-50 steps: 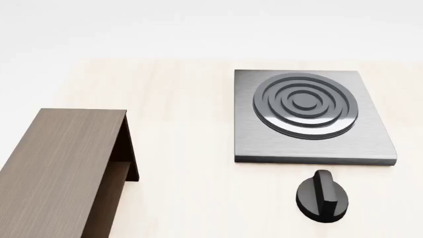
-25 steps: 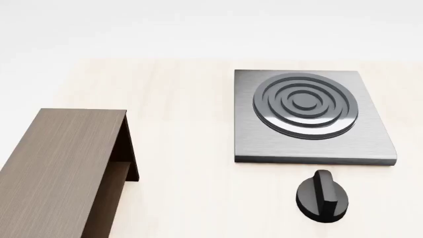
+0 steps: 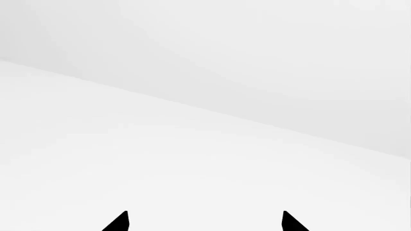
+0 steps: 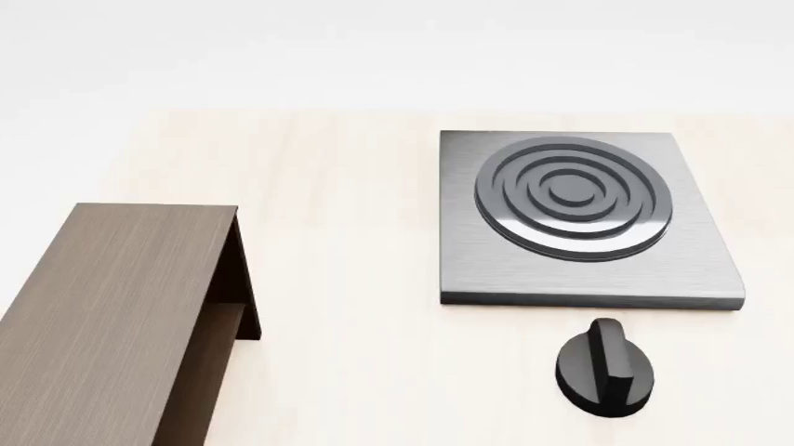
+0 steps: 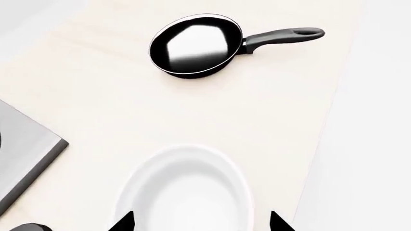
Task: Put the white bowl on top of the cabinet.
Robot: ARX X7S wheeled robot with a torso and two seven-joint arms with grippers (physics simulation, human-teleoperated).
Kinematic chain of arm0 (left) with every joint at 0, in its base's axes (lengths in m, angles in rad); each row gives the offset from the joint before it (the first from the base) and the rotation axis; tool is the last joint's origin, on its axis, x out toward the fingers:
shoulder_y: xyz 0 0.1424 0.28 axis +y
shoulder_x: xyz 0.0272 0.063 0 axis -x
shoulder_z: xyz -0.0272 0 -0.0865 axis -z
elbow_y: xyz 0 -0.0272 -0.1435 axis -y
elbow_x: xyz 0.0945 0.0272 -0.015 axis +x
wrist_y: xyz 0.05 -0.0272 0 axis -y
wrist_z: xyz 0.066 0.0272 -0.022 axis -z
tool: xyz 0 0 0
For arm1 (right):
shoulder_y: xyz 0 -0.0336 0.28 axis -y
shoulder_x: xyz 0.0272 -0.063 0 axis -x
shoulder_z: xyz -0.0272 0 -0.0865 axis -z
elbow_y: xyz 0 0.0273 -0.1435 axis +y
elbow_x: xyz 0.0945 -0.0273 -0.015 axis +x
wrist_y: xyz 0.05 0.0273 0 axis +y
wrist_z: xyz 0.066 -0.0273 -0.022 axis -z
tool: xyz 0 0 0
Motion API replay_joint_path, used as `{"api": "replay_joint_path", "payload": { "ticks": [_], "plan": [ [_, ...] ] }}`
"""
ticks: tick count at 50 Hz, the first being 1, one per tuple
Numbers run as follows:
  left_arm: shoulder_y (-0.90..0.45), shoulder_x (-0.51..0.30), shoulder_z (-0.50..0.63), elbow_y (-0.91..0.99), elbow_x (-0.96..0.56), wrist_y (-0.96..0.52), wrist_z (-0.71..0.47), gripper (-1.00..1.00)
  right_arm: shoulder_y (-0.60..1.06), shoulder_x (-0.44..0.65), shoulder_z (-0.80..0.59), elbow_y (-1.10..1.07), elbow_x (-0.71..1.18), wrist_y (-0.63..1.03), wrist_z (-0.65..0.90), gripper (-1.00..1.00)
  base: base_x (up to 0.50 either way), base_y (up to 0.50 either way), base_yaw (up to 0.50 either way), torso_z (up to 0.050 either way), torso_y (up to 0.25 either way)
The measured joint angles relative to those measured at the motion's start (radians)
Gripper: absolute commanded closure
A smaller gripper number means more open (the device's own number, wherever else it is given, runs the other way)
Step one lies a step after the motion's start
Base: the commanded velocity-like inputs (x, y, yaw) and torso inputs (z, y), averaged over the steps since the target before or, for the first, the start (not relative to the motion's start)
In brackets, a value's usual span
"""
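The white bowl (image 5: 186, 192) stands upright on the pale table in the right wrist view, out of the head view. My right gripper (image 5: 200, 222) is open, its two black fingertips either side of the bowl's near part, above it. The dark brown cabinet (image 4: 118, 307) stands at the left of the head view, its flat top bare. My left gripper (image 3: 204, 222) is open and empty, facing only blank white surroundings. Neither arm shows in the head view.
A grey stove plate (image 4: 701, 269) with black rings sits at the right of the head view, a black knob (image 4: 605, 367) in front of it. A black frying pan (image 5: 196, 45) with a long handle lies beyond the bowl. The stove's corner (image 5: 29, 149) is beside the bowl.
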Motion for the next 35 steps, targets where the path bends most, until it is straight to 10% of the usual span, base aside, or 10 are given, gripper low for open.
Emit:
{"api": "replay_joint_path", "payload": {
  "ticks": [35],
  "plan": [
    [-0.002, -0.005, 0.007, -0.002, 0.001, 0.001, -0.003, -1.0, -0.113, -0.025, -0.048, 0.062, -0.069, -0.097, -0.074, -1.0, 0.0, 0.0, 0.0, 0.0, 0.0]
  ]
}}
